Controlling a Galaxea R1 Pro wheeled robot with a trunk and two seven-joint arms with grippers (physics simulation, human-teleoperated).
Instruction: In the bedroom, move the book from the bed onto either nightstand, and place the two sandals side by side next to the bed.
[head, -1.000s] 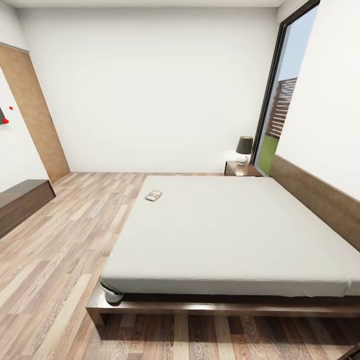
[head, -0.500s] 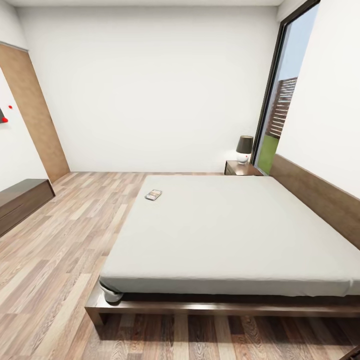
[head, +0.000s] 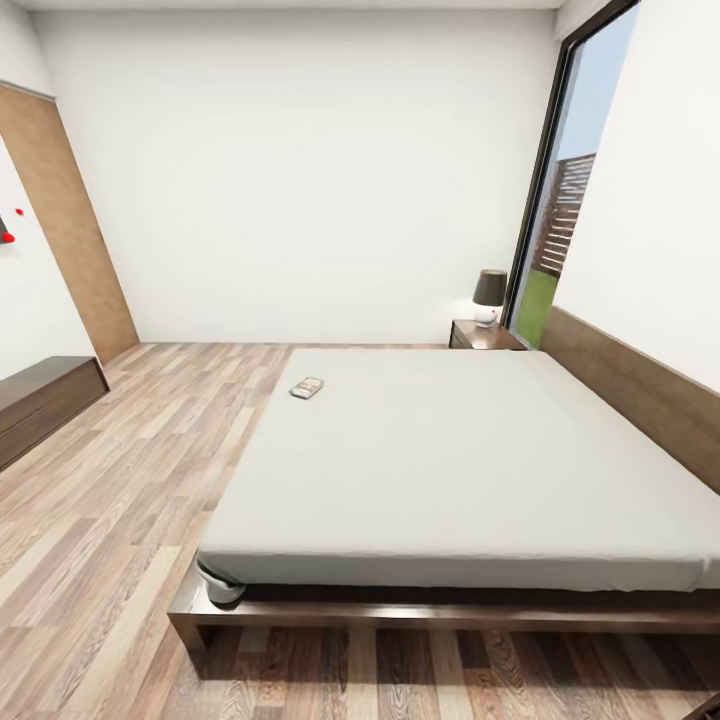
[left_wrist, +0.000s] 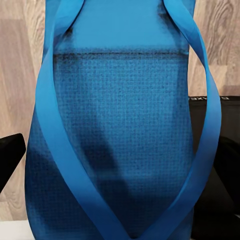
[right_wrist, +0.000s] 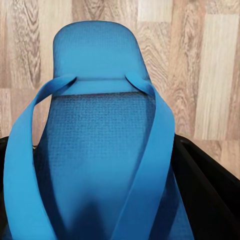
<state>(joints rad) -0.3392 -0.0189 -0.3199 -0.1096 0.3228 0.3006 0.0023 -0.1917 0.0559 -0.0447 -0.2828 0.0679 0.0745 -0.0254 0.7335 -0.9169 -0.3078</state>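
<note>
No writing reads clearly; the book (head: 307, 388) lies on your bed (head: 460, 470) near its far left edge. A lamp (head: 489, 297) stands on the nightstand (head: 484, 336) by the window (head: 560, 200). Each wrist view has a blue sandal (left_wrist: 117, 130) (right_wrist: 100, 145) close before it; whether either tool grips, you cannot tell. The view has barely shifted.

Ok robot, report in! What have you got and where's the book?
Left end effector shut on blue sandal. Right end effector shut on the other sandal. Book on bed, nightstand beyond.
</note>
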